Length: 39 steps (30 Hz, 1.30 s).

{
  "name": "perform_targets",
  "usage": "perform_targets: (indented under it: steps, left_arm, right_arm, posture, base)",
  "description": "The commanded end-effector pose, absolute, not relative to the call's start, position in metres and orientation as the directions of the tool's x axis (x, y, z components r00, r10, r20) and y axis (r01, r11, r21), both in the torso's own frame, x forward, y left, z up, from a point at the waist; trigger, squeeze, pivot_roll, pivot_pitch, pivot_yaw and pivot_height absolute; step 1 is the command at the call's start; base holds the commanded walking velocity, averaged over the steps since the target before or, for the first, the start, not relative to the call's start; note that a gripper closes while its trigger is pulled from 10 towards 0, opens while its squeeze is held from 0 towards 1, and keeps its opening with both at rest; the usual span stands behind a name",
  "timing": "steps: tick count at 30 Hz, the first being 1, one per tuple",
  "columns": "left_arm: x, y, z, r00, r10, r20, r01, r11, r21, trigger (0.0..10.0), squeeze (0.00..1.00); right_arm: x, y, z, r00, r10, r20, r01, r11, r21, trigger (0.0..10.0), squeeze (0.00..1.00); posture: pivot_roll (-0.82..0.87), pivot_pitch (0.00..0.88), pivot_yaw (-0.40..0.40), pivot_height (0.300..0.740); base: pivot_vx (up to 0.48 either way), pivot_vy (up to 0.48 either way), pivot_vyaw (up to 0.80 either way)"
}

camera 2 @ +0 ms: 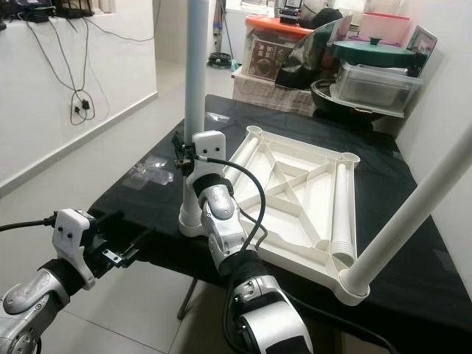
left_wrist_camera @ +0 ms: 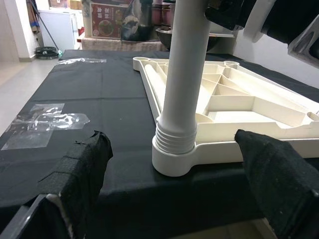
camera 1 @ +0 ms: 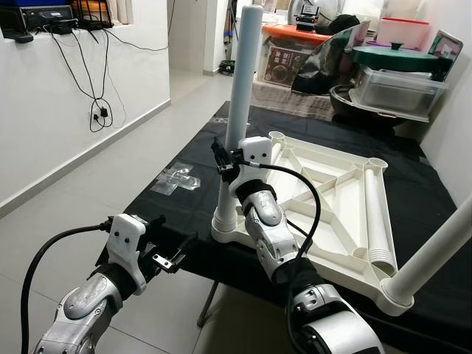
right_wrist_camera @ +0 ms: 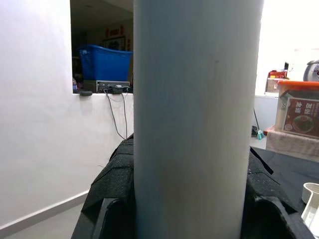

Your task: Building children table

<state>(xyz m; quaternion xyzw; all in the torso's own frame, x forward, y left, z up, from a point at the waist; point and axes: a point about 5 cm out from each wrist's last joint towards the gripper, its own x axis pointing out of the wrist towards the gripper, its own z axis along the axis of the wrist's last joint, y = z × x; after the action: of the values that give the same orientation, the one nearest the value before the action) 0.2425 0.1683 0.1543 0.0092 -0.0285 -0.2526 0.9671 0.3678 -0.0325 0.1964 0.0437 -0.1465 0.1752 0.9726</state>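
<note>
An upside-down white table top (camera 1: 324, 184) lies on a black-covered table (camera 1: 177, 214). One white leg (camera 1: 243, 81) stands upright in its near-left corner socket (camera 1: 225, 228). My right gripper (camera 1: 225, 158) is shut on this leg partway up; the right wrist view shows the leg (right_wrist_camera: 197, 119) pressed between the black pads (right_wrist_camera: 112, 184). A second leg (camera 1: 442, 247) rises from the near-right corner, slanting up to the right. A third leg (camera 1: 377, 214) lies loose along the top's right side. My left gripper (camera 1: 177, 234) hangs open, low before the table's front edge, pointing at the leg base (left_wrist_camera: 174, 144).
Crumpled clear plastic (camera 1: 175, 179) lies on the cloth left of the table top. Boxes, a pot and plastic tubs (camera 1: 398, 85) crowd the far end. A white wall with hanging cables (camera 1: 96, 110) runs along the left, with tiled floor (camera 1: 88, 192) between it and the table.
</note>
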Motion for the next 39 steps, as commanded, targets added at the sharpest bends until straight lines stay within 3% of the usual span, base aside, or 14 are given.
perform_targets:
  steps: [1,39]
  left_arm:
    - [0.244,0.167,0.151,0.867,-0.497,0.035,0.496,0.867,0.041,10.0,0.0]
    - [0.246,0.167,0.151,0.864,-0.503,0.034,0.501,0.864,0.046,10.0,0.0]
  right_arm:
    - [0.363,-0.037,0.158,0.934,0.322,0.154,-0.329,0.944,0.026,10.0,0.0]
    - [0.367,-0.038,0.171,0.93,0.312,0.195,-0.324,0.946,0.033,10.0,0.0]
  posture:
    - [0.11,0.0,-0.108,0.74]
    - [0.11,0.0,-0.103,0.74]
  base:
    - [0.0,0.0,0.0]
    - [0.0,0.0,0.0]
